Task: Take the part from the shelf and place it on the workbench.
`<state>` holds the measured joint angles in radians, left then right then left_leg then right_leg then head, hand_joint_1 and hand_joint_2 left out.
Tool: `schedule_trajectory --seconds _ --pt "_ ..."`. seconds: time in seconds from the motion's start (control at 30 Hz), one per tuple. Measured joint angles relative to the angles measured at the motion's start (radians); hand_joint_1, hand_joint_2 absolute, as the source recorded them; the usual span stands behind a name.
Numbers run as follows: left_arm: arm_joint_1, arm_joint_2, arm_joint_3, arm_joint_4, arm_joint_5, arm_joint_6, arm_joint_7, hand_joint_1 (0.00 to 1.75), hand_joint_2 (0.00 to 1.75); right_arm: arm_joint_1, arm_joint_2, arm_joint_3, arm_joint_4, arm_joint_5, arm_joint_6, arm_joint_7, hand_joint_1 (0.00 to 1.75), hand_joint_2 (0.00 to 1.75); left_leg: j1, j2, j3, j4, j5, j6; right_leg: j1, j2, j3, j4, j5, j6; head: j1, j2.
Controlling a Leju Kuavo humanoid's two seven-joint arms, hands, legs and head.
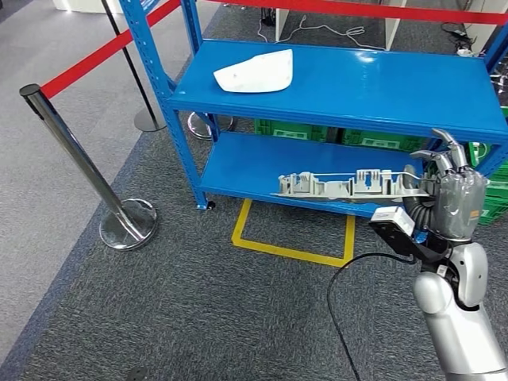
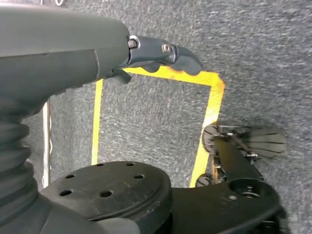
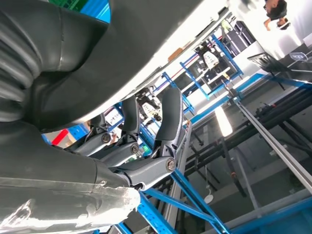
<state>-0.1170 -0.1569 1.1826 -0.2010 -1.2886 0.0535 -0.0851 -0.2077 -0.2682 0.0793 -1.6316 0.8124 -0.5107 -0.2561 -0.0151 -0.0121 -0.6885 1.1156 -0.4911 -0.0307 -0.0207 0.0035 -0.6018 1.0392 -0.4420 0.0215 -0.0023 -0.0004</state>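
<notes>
**Right hand holding the long part before the blue shelf**

Nearest, at 4 o'clock, the right hand grips one end of the long grey part, held level in front of the shelf's lower tier; the fingers partly hide that end. The left hand hangs over yellow floor tape, holding nothing. Farther, at 12 o'clock, a white panel lies on the upper tier.

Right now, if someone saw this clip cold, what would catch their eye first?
Most likely the long grey part that the right hand holds out level in front of the blue shelf, at the height of its lower deck. Next, the white part lying on the top deck towards its left end. Then the red belt barrier with its chrome post on the left.
</notes>
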Motion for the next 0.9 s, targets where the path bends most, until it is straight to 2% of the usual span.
schedule_trajectory --seconds 0.03,0.07,0.1,0.2,0.23,0.27,0.3,0.37,0.4,0.47,0.5,0.53,0.63,0.67,0.7,0.73,0.8,0.83,0.87,0.9 --pt "0.000 0.000 0.000 0.000 0.000 0.000 0.000 0.00 1.75 0.000 0.000 0.000 0.000 0.000 0.000 0.000 1.75 1.75 0.001 0.000 -0.018 0.062 -0.043 -0.003 0.002 -0.001 -0.010 0.000 0.008 -0.004 -0.001 0.000" --pt "-0.001 0.000 0.000 0.000 0.000 -0.001 0.000 0.00 1.75 0.000 0.000 0.000 0.000 0.000 0.000 0.000 1.75 1.75 0.002 0.000 -0.032 0.111 -0.071 -0.004 0.003 -0.001 -0.017 0.000 0.014 -0.005 -0.001 0.000" --pt "-0.001 0.000 0.000 0.000 0.000 -0.001 0.000 0.00 1.75 0.000 0.000 0.000 0.000 0.000 0.000 0.000 1.75 1.75 0.002 0.000 -0.039 0.139 -0.086 -0.005 0.005 -0.001 -0.022 0.000 0.018 -0.006 -0.001 0.000" --pt "-0.002 0.000 0.000 0.000 0.001 -0.001 0.000 0.00 1.75 0.000 0.000 0.000 0.000 0.000 0.000 0.000 1.75 1.75 0.002 0.000 -0.042 0.163 -0.091 -0.004 0.006 -0.002 -0.028 0.000 0.023 -0.006 -0.001 0.000" --pt "-0.002 0.000 0.000 0.000 0.001 -0.001 0.000 0.00 1.75 0.000 0.000 0.000 0.000 -0.001 0.000 0.000 1.75 1.75 0.002 0.000 -0.036 0.169 -0.082 -0.001 0.009 -0.002 -0.036 0.000 0.029 -0.007 -0.001 0.000" --pt "-0.003 0.000 0.000 0.000 0.002 -0.001 -0.001 0.00 1.75 0.000 0.000 0.000 0.000 -0.001 0.000 0.000 1.75 1.75 -0.002 0.000 0.008 0.125 -0.056 0.010 0.012 -0.001 -0.052 0.000 0.043 -0.007 -0.001 0.000" --pt "-0.005 0.000 0.000 0.000 0.002 0.000 -0.002 0.00 1.75 0.001 0.000 0.000 0.000 -0.002 0.000 0.000 1.75 1.75 -0.008 0.000 0.068 0.057 -0.037 0.023 0.016 0.000 -0.069 0.000 0.059 -0.007 -0.001 0.000" --pt "-0.010 0.002 0.000 0.000 0.003 0.003 -0.009 0.00 1.75 0.001 0.000 0.000 0.000 -0.002 0.000 -0.001 1.75 1.75 -0.022 0.000 0.184 -0.103 -0.012 0.044 0.020 0.000 -0.095 -0.004 0.090 -0.003 0.000 0.000" --pt "-0.011 0.002 0.000 0.000 0.005 0.005 -0.013 0.00 1.75 0.002 0.000 0.000 0.000 -0.003 0.000 -0.001 1.75 1.75 -0.027 0.000 0.199 -0.133 -0.017 0.047 0.017 -0.001 -0.097 -0.008 0.100 0.001 -0.001 0.000" --pt "-0.009 0.002 0.000 0.000 0.007 0.009 -0.020 0.00 1.75 0.006 0.001 0.000 0.000 -0.004 0.000 -0.002 1.75 1.75 -0.030 0.001 0.192 -0.149 0.001 0.052 0.011 -0.001 -0.102 -0.016 0.116 0.011 -0.004 0.000" --pt "-0.007 0.003 0.000 0.000 0.008 0.011 -0.021 0.00 1.75 0.009 0.001 0.000 0.000 -0.005 0.000 -0.003 1.75 1.75 -0.029 0.001 0.186 -0.152 0.013 0.057 0.010 -0.001 -0.110 -0.007 0.105 0.015 -0.004 0.000" --pt "-0.006 0.004 0.000 0.000 0.008 0.012 -0.022 0.00 1.75 0.012 0.002 0.000 0.000 -0.005 -0.001 -0.003 1.75 1.75 -0.027 0.002 0.179 -0.156 0.025 0.062 0.010 0.000 -0.123 0.023 0.078 0.018 -0.002 0.000" --pt "-0.004 0.006 0.000 0.000 0.005 0.016 -0.023 0.00 1.75 0.018 0.002 -0.001 0.000 -0.009 -0.001 -0.003 1.75 1.75 -0.024 0.003 0.149 -0.155 0.054 0.069 0.010 0.000 -0.179 0.213 -0.047 0.027 0.001 0.000" --pt "-0.004 0.005 0.000 0.000 0.003 0.016 -0.023 0.00 1.75 0.018 0.002 -0.001 0.000 -0.011 -0.001 -0.003 1.75 1.75 -0.024 0.003 0.138 -0.154 0.062 0.068 0.010 0.000 -0.183 0.256 -0.069 0.031 0.000 0.000" --pt "-0.003 0.004 0.000 0.000 0.002 0.016 -0.023 0.00 1.75 0.019 0.002 -0.001 0.000 -0.012 -0.001 -0.003 1.75 1.75 -0.022 0.003 0.128 -0.152 0.070 0.066 0.009 -0.001 -0.168 0.264 -0.076 0.034 0.001 0.000" --pt "-0.002 0.003 0.000 0.000 0.002 0.016 -0.023 0.00 1.75 0.019 0.002 -0.001 0.000 -0.012 -0.001 -0.003 1.75 1.75 -0.020 0.003 0.118 -0.150 0.076 0.063 0.009 -0.001 -0.132 0.230 -0.067 0.036 0.000 0.000" --pt "-0.002 0.002 0.000 0.000 0.002 0.016 -0.023 0.00 1.75 0.018 0.003 0.000 0.000 -0.014 0.000 -0.003 1.75 1.75 -0.016 0.003 0.100 -0.140 0.085 0.054 0.007 -0.003 -0.027 0.095 -0.043 0.043 0.001 0.000" --pt "-0.002 0.002 0.000 -0.001 0.002 0.016 -0.023 0.00 1.75 0.017 0.004 0.000 0.000 -0.016 0.000 -0.003 1.75 1.75 -0.016 0.003 0.092 -0.132 0.087 0.050 0.006 -0.002 0.013 0.038 -0.035 0.041 0.001 0.000" --pt "-0.002 0.003 0.000 -0.001 0.002 0.016 -0.023 0.00 1.75 0.017 0.004 0.000 0.001 -0.019 0.001 -0.004 1.75 1.75 -0.016 0.002 0.087 -0.126 0.090 0.046 0.006 0.000 0.034 0.005 -0.032 0.037 -0.001 0.000" --pt "-0.002 0.003 0.000 -0.001 0.002 0.017 -0.023 0.00 1.75 0.017 0.005 0.000 0.001 -0.022 0.001 -0.004 1.75 1.75 -0.018 0.002 0.083 -0.122 0.093 0.042 0.008 0.002 0.037 -0.002 -0.034 0.030 -0.003 0.000"
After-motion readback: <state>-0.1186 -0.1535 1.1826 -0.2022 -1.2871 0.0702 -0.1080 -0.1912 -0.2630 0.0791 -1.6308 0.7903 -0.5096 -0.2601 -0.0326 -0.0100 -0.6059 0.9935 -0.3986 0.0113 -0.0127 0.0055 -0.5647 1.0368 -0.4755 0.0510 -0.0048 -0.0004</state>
